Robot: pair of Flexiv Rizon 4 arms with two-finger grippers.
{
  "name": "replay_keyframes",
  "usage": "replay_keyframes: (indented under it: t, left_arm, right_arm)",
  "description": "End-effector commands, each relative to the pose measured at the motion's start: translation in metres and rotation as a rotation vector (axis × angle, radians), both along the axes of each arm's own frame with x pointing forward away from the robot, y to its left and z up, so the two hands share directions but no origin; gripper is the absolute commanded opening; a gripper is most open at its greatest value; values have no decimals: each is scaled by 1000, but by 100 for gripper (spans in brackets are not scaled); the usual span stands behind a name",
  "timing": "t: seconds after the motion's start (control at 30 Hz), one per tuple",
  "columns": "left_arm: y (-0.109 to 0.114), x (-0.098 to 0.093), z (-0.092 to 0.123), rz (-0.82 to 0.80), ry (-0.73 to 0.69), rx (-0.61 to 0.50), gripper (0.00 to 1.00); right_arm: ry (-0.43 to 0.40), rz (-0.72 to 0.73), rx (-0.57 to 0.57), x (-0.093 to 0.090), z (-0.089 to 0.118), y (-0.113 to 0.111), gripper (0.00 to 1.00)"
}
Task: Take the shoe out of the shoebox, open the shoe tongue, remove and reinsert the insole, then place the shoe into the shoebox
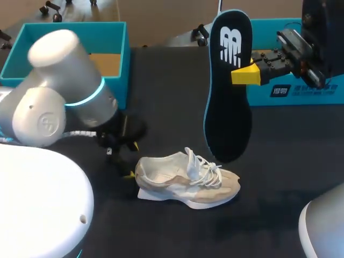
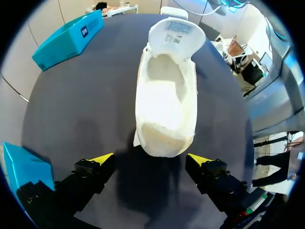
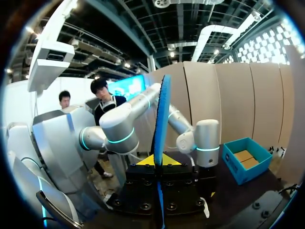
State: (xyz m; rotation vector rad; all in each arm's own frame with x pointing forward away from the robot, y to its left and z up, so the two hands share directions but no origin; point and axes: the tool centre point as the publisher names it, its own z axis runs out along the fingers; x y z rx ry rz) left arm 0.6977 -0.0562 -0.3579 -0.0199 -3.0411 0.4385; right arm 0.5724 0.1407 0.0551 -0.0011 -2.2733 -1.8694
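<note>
Shoe (image 1: 185, 180) (image 2: 167, 95): cream and beige lace-up sneaker, sitting upright on its sole on the black table (image 1: 161, 80), outside the shoebox; in the head view the toe is pointing right and the heel left.
Tongue: in the left wrist view it is lying folded forward over the laces, leaving the mouth open and the pale inner floor showing.
Insole (image 1: 228, 86) (image 3: 161, 124): dark with a teal edge and a white mark, hanging upright in the air above the table, out of the shoe; its lower end is hovering over the shoe's laced part.
Right gripper (image 1: 244, 75) (image 3: 157, 160): clamping the insole by its edge near the upper end, one yellow tip on each face.
Left gripper (image 1: 131, 160) (image 2: 150, 158): sitting low at the table just behind the heel, fingers spread wide, neither one touching the shoe.
Shoebox (image 1: 107, 32) (image 2: 24, 167) (image 3: 248, 160): teal, standing open at the table's far left, well apart from the shoe.
Second box (image 1: 301, 91) (image 2: 69, 36): teal, standing open at the far right.
</note>
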Motion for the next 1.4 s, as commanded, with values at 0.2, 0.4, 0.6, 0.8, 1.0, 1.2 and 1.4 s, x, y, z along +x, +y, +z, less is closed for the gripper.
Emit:
replay_keyframes:
  t: [0.2, 0.4, 0.6, 0.8, 1.0, 1.2, 1.4]
  left_arm:
    - [-2, 0, 2, -17, -2, 109, 100]
    - [0, 2, 11, -23, -12, 115, 100]
    - [-10, 1, 37, -49, -34, 64, 100]
    - [-34, -5, 53, -103, -77, 65, 100]
    - [-58, -6, 47, -121, -86, 88, 100]
    - [-82, 0, 40, -120, -70, 71, 100]
    - [-109, 9, 20, -114, -86, 100, 100]
  right_arm:
    - [2, 3, -4, 2, 1, 3, 0]
    - [2, 3, -4, 2, 1, 3, 0]
    - [2, 3, -4, 2, 1, 3, 0]
    - [2, 3, -4, 2, 1, 3, 0]
    - [2, 3, -4, 2, 1, 3, 0]
    - [2, 3, -4, 2, 1, 3, 0]
    - [2, 3, -4, 2, 1, 3, 0]
